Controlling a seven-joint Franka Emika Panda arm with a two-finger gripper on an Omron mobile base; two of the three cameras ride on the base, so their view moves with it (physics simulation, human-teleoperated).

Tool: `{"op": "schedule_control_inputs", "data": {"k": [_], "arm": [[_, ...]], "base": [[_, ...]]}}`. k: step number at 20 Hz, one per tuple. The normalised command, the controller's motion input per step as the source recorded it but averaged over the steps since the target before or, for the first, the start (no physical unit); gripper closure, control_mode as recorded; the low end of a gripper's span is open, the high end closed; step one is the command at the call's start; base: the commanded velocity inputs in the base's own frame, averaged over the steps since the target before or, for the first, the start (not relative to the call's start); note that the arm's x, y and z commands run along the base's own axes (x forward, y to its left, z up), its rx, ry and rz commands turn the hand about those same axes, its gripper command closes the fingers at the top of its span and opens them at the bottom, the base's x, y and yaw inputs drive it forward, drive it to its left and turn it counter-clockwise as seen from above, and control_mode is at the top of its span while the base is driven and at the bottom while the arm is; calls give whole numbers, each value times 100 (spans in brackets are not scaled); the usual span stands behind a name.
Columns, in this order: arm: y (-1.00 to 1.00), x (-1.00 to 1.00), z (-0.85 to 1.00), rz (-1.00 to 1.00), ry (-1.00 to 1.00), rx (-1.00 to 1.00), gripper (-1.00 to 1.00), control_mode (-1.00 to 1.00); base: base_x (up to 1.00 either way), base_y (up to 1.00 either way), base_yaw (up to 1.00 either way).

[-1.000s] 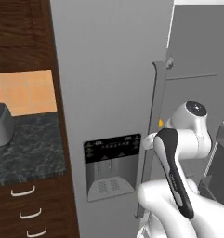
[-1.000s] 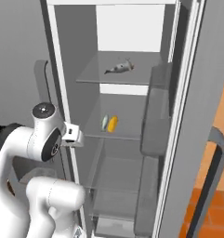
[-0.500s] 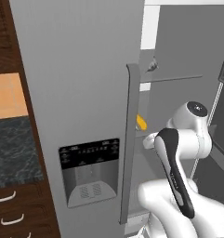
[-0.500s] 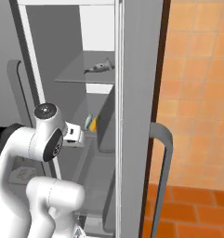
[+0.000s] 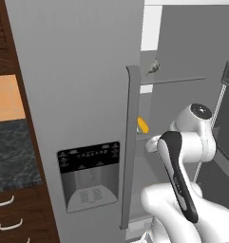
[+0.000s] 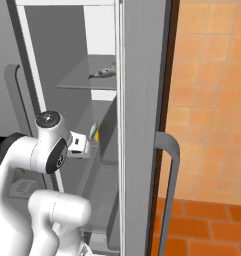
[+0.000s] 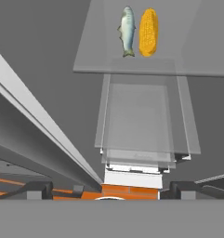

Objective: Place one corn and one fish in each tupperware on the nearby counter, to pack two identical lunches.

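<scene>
A: Where are the fish and the corn?

B: Inside the open fridge. In the hand view a fish (image 7: 127,30) and a corn (image 7: 148,32) lie side by side on a clear glass shelf (image 7: 99,56), parallel and just beside each other, near the shelf's front edge. The fish is on the left of that picture, the corn on the right.

A: Do the base views show the same pair?

B: Partly. In the left base view a yellow corn (image 5: 142,125) peeks out past the edge of the closed grey fridge door (image 5: 78,95), at a middle shelf. In the right base view the same corn (image 6: 97,135) sits at that shelf with a bit of pale grey-green beside it. Whether that is the fish I cannot tell. Higher up, another fish (image 6: 103,74) lies on the upper shelf (image 6: 79,82), near its front edge; the left base view shows it too (image 5: 153,67).

A: And the gripper?

B: Its two dark finger tips (image 7: 39,188) rise at the bottom of the hand view, set wide apart, nothing between them. So the gripper (image 7: 109,189) is spread fully and holds nothing. It is well apart from the fish and corn.

A: The counter?

B: A strip of the black speckled counter (image 5: 11,152) shows at the left edge of the left base view, over brown drawers (image 5: 16,218) with silver handles.
</scene>
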Motion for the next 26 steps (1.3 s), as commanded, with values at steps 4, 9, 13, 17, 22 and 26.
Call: {"op": "schedule_control_inputs", "data": {"k": [4,9,13,17,22,26], "arm": [[0,0,0,0,0,0,-100,100],[0,0,0,0,0,0,-100,100],[0,0,0,0,0,0,-100,100],[0,0,11,0,-1,0,-100,-100],[0,0,69,0,-31,0,-100,-100],[3,3,93,-5,-36,0,-100,-100]], "base": [[5,-21,-1],[0,-33,-1],[3,-6,0],[0,0,0],[0,0,0],[0,0,0]]}}
